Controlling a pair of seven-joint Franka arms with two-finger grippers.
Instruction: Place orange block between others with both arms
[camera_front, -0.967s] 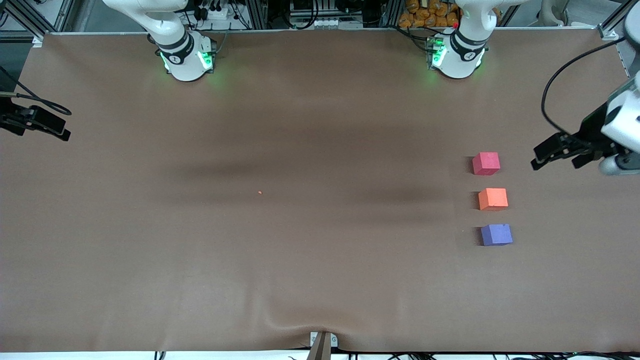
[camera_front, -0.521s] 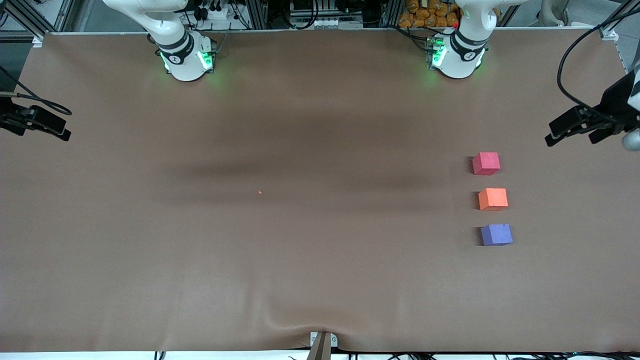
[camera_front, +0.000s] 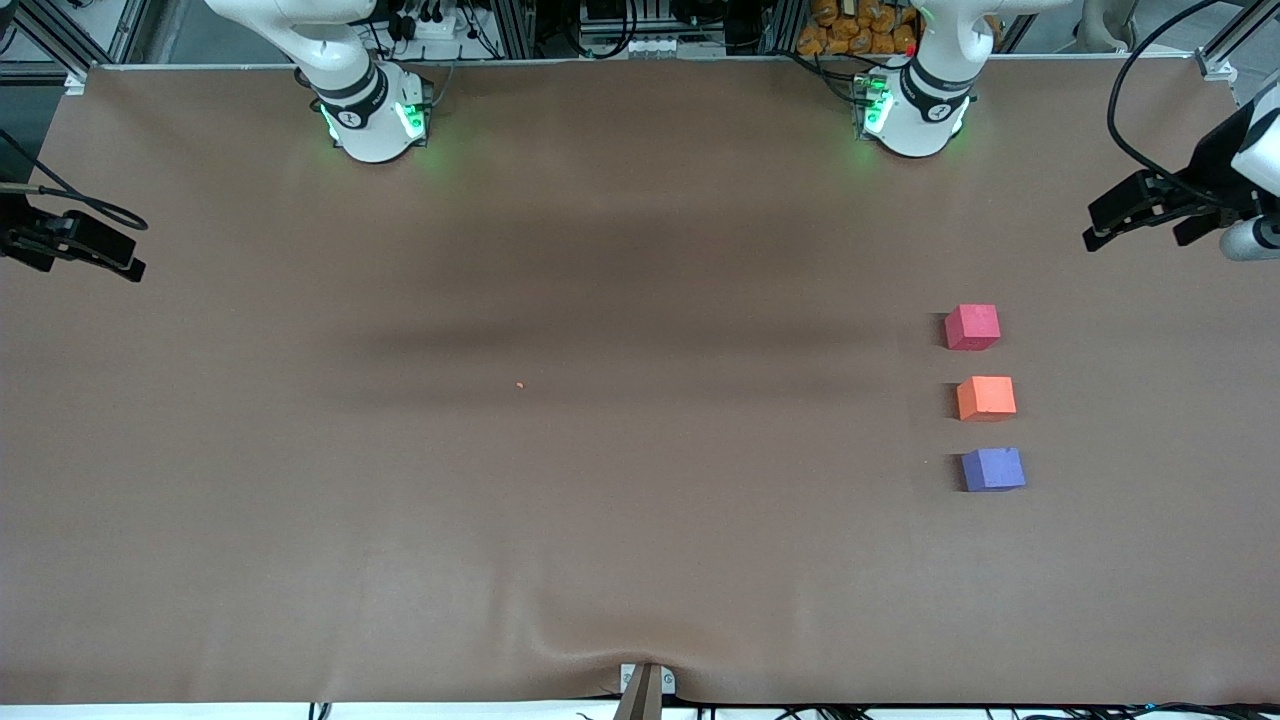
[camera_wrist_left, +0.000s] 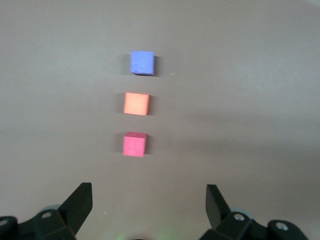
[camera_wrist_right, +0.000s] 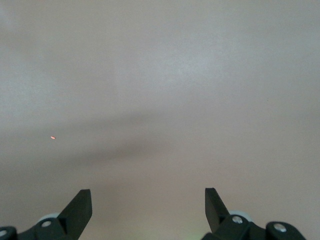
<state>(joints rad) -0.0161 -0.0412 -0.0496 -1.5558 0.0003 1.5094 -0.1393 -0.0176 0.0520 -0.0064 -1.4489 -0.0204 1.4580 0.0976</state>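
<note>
Already done, looks like: orange block (camera_front: 986, 398) sits on worktop (camera_front: 600, 450) between pink cube (camera_front: 972, 327) and purple cube (camera_front: 993, 469). Left hand (camera_front: 1140, 215) and right hand (camera_front: 85, 250) both open, empty, well apart from it.

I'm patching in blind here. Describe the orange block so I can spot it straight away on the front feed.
Find the left arm's end of the brown table, where three small cubes lie in a short row, apart from each other. The orange block is the middle one. The pinkish-red cube lies farther from the front camera, the purple-blue cube nearer; only the orange block has a neighbour on each side.
</note>
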